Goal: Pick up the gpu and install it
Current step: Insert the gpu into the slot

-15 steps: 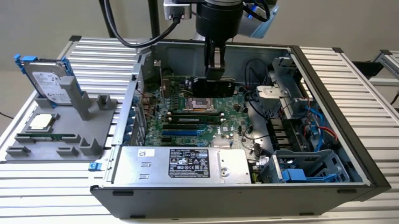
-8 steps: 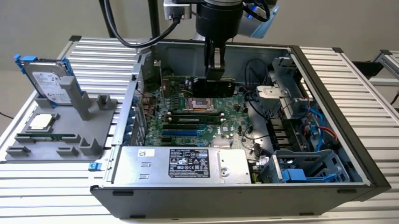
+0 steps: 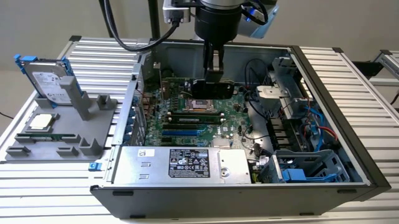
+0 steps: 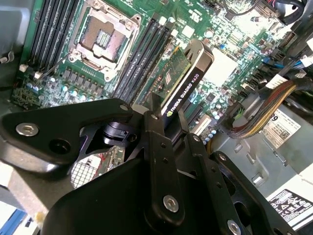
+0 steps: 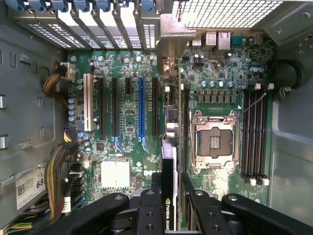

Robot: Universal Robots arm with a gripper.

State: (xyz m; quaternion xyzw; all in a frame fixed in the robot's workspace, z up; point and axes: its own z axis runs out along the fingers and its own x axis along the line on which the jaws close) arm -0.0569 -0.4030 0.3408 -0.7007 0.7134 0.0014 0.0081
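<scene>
The gpu (image 3: 212, 88) hangs on edge over the green motherboard (image 3: 187, 123) inside the open computer case (image 3: 349, 154). My gripper (image 3: 213, 74) reaches down from above and is shut on its upper edge. In the first wrist view the gpu (image 5: 168, 156) is seen edge-on, a black cooler with a thin green card beside it, and its silver bracket (image 5: 170, 49) points at the rear slot openings. It runs parallel to the expansion slots, between the black slot (image 5: 154, 105) and the CPU socket (image 5: 215, 142). The gripper (image 4: 168, 111) clamps the card between its fingers (image 4: 155, 110).
A grey fixture (image 3: 62, 140) on the exterior view's left holds a hard drive in a blue frame (image 3: 46, 79), a CPU (image 3: 40, 122) and a memory stick (image 3: 46, 137). The power supply (image 3: 181, 165), a drive cage (image 3: 305, 168) and cable bundles (image 5: 56, 171) crowd the case.
</scene>
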